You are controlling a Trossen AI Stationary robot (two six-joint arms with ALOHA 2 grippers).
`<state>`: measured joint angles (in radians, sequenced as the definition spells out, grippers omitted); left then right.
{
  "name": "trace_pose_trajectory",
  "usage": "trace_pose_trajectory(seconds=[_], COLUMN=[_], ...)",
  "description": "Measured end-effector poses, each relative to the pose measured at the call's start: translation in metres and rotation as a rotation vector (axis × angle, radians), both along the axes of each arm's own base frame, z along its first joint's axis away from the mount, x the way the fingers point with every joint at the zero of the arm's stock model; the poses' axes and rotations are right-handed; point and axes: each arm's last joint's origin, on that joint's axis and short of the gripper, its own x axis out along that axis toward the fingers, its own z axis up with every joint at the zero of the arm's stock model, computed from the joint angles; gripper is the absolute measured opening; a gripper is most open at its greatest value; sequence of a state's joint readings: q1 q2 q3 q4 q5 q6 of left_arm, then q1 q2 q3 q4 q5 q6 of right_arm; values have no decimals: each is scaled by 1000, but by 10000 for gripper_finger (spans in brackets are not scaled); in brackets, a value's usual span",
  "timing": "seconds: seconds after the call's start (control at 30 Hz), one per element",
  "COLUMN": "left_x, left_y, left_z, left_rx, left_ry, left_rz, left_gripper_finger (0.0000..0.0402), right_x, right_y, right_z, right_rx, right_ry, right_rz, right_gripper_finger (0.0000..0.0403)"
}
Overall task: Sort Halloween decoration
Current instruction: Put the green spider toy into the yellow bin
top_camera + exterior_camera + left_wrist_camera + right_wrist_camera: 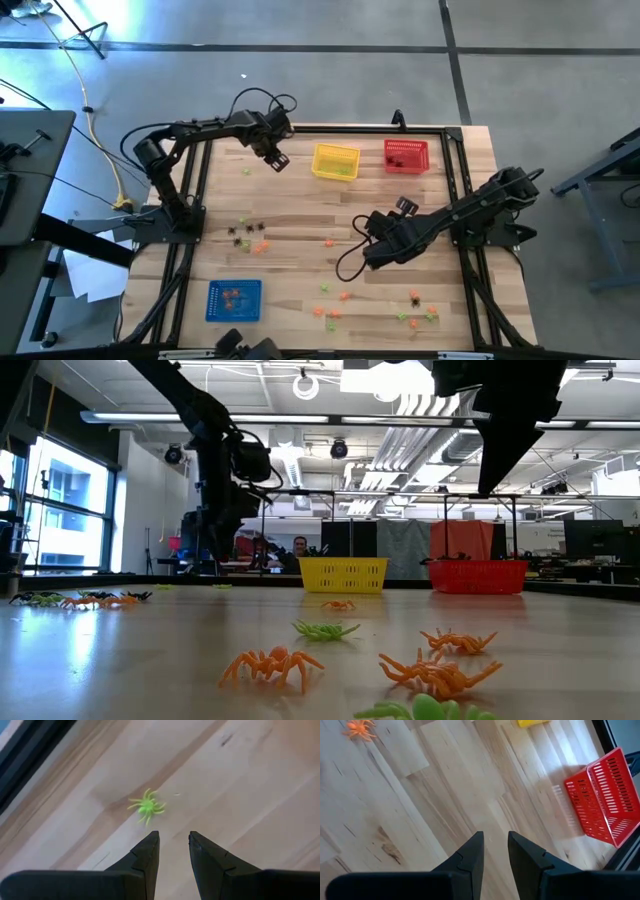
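Wooden table (300,200), slatted, carrying three mesh baskets: yellow basket (335,161) and red basket (406,155) at the far edge, blue basket (234,300) at the near left corner. Halloween decoration, as I count it: orange, green and black spider trinkets scattered loose, one cluster (248,236) beside the left arm's base, another (415,308) along the near right edge; some pieces already lie in the blue and red baskets. My left gripper (173,840) hangs near the far edge left of the yellow basket, fingers slightly parted with nothing between them, a green spider (146,807) on the wood just beyond the tips. My right gripper (495,840) hovers mid-table, fingers likewise slightly apart and empty, red basket ahead of it.
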<state>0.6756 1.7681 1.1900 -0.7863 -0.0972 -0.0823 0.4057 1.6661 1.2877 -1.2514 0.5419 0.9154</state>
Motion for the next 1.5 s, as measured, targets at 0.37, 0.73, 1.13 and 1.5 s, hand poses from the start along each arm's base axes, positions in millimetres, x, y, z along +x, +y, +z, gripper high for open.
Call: trace_pose_trajectory(seconds=[0.37, 0.73, 1.13, 1.5], left_x=[5, -2, -10, -13], left_y=[11, 30, 39, 36], left_z=[-28, -37, -54, -53], left_rx=[-7, 8, -97, -129], left_ry=[46, 25, 29, 53], left_rz=[-2, 40, 70, 106], left_gripper_finger=[92, 92, 92, 8], right_x=[0, 3, 4, 4], right_y=[0, 1, 2, 2], right_z=[0, -1, -1, -1], right_rx=[-1, 33, 51, 52], right_ry=[4, -14, -11, -12], right_rz=[6, 20, 35, 35], right_gripper_finger=[83, 83, 83, 83])
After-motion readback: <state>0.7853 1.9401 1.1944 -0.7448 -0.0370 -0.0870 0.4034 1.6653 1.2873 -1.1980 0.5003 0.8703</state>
